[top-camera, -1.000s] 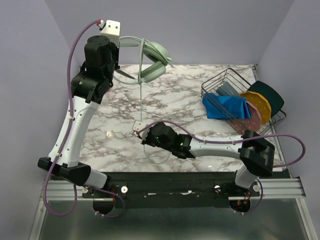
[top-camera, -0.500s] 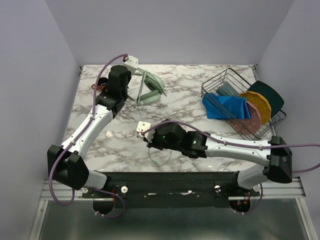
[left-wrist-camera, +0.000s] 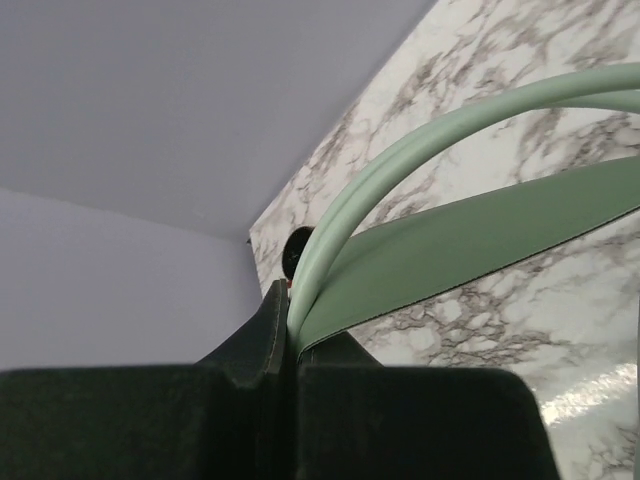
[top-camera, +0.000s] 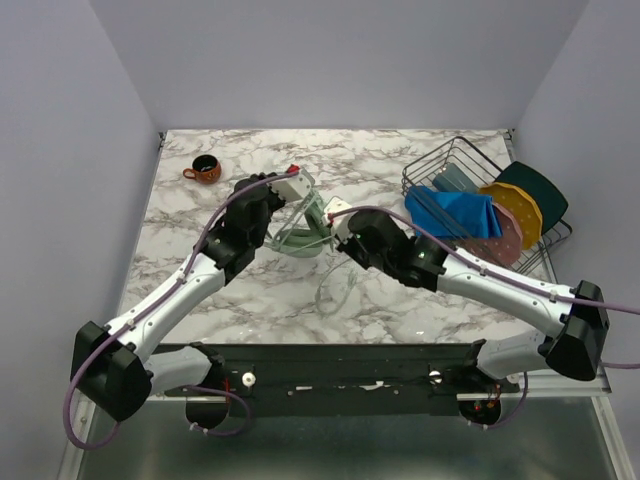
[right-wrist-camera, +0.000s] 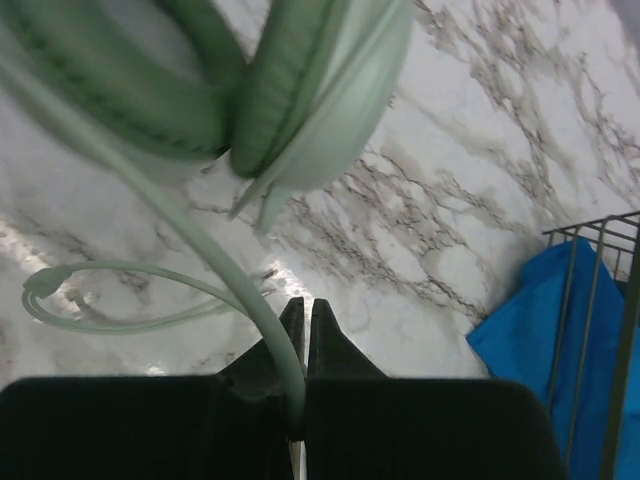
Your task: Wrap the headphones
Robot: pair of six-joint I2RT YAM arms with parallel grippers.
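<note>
The pale mint-green headphones [top-camera: 299, 238] hang above the middle of the marble table, between my two grippers. My left gripper [top-camera: 299, 203] is shut on the slim headband [left-wrist-camera: 450, 235], which runs out from between its jaws [left-wrist-camera: 286, 305]. My right gripper [top-camera: 330, 230] is shut on the thin green cable [right-wrist-camera: 200, 240], just right of the cups. In the right wrist view the two padded cups [right-wrist-camera: 310, 90] lie side by side ahead of that gripper [right-wrist-camera: 306, 312]. Loose cable loops [top-camera: 336, 290] lie on the table in front.
A small brown cup [top-camera: 203, 168] stands at the back left. A wire dish rack [top-camera: 452, 160] at the right holds a blue cloth [top-camera: 452, 214] and coloured plates [top-camera: 518, 214]. The cloth [right-wrist-camera: 560, 330] is close to my right gripper.
My left arm has swung the headphones from high at the back left down to above the table's middle. My right gripper has moved from the front centre up to the cups, still holding the cable.
</note>
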